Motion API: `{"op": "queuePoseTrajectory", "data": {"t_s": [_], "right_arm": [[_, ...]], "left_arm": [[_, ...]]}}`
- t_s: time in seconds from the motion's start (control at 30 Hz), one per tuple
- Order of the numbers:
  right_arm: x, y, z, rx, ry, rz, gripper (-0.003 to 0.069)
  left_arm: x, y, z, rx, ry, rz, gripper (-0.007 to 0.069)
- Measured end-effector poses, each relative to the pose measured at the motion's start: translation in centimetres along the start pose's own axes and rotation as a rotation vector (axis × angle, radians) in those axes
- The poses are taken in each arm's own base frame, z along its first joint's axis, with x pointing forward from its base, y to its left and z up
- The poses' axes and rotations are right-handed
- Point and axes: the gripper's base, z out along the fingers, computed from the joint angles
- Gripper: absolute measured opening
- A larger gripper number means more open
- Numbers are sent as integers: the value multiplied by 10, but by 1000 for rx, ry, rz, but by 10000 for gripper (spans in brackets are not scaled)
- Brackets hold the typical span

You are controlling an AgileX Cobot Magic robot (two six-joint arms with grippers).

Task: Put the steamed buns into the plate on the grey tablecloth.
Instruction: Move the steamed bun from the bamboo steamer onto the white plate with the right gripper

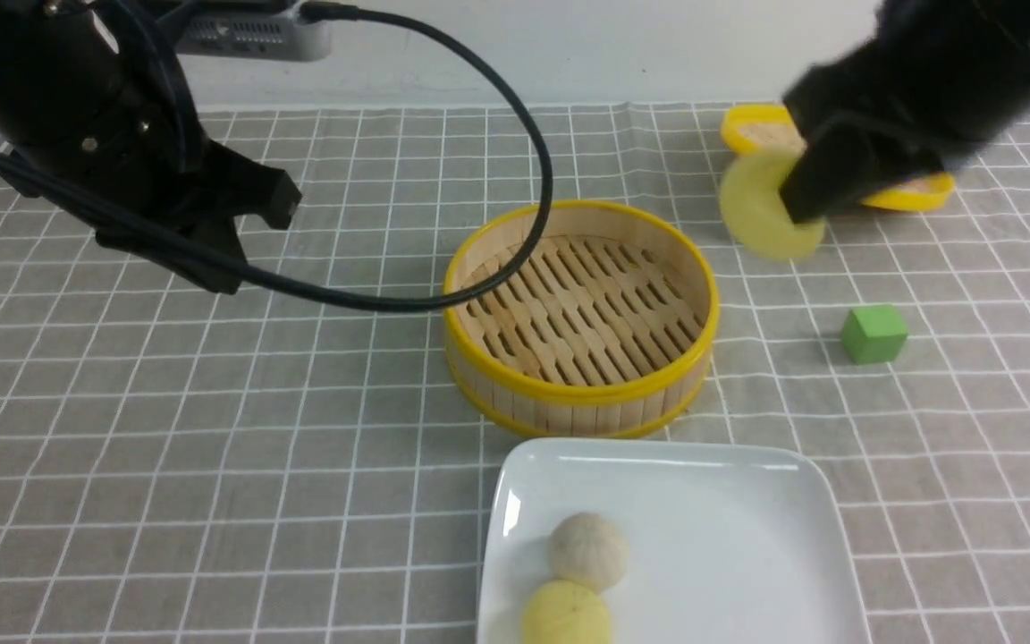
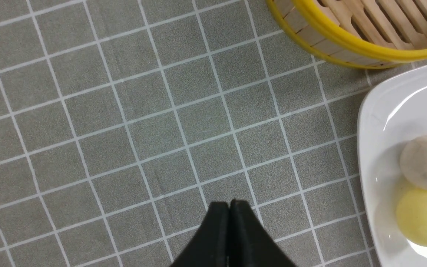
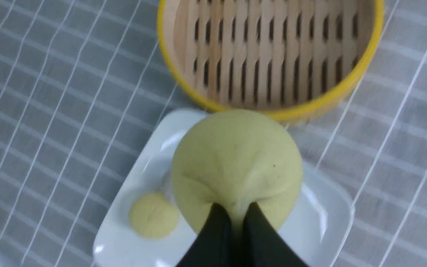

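The right end effector (image 3: 237, 213) pinches a pale yellow bun (image 3: 235, 163), its tips squeezed into the soft dough. It holds the bun clear of the grey tablecloth (image 1: 211, 402), toward the counter's far right corner in the front view. The plate (image 1: 747, 465) sits at the counter's near edge with an off-white bun (image 1: 588, 550) touching a second yellow bun (image 1: 566, 615) at its left side. The steamer basket (image 1: 582, 313) stands empty. This looks like the carry of the last bun. The next move calls for bringing it over the plate's bare right part, lowering, then releasing. The left end effector (image 2: 229, 207), tips pressed together and holding nothing, hangs over bare cloth.
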Motion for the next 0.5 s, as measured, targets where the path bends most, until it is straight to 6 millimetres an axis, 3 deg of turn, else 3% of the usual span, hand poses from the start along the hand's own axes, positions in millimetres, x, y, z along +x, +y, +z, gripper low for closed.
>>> {"op": "queuePoseTrajectory", "data": {"t_s": [0.13,0.23,0.3,0.33,0.37,0.5], "right_arm": [[56,2,45,-57,154,30,18],[82,3,87,-51,207,4,20],[93,4,112,-30,240,-25,26],[94,4,114,-30,241,-26,27],[97,3,131,4,263,-63,40],[96,-3,153,51,270,-81,79]], "left_arm": [[0,0,0,0,0,-2,20],[0,0,0,0,0,-17,20],[0,0,0,0,0,-28,24],[0,0,0,0,0,-31,24],[0,0,0,0,0,-40,27],[0,0,0,0,0,-44,31]]}}
